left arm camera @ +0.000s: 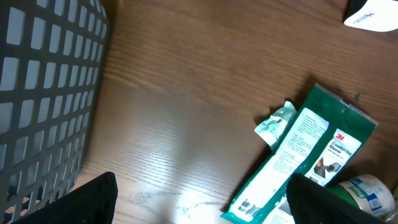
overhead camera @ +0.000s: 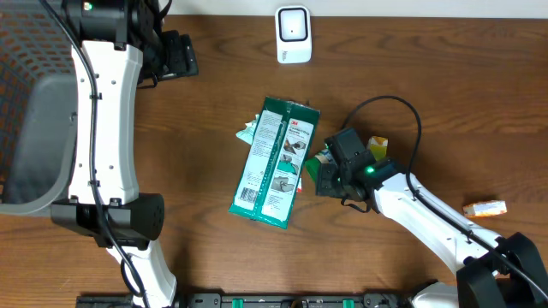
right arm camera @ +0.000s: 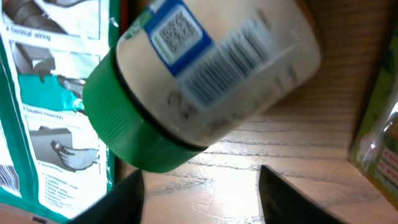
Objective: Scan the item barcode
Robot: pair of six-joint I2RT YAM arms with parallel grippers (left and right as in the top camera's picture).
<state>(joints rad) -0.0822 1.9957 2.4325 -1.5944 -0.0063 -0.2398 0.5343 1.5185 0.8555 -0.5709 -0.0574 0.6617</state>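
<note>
Right wrist | green-capped bottle lies barcode-up before right end effector; we cannot tell if gripped | left end effector open, near far edge of counter

Right wrist: right gripper fingers cropped by lower edge. Bottle blurred, barcode soft, top end cut off. Can't tell if the fingers touch it. Overhead: bottle mostly under that gripper, only a green bit shows. Small packet largely tucked under glove pack, print unreadable. Yellow-green box part-hidden behind the wrist. Orange item at right too small to identify. Basket cut by left edge. Left wrist: white device clipped at top-right corner.
</note>
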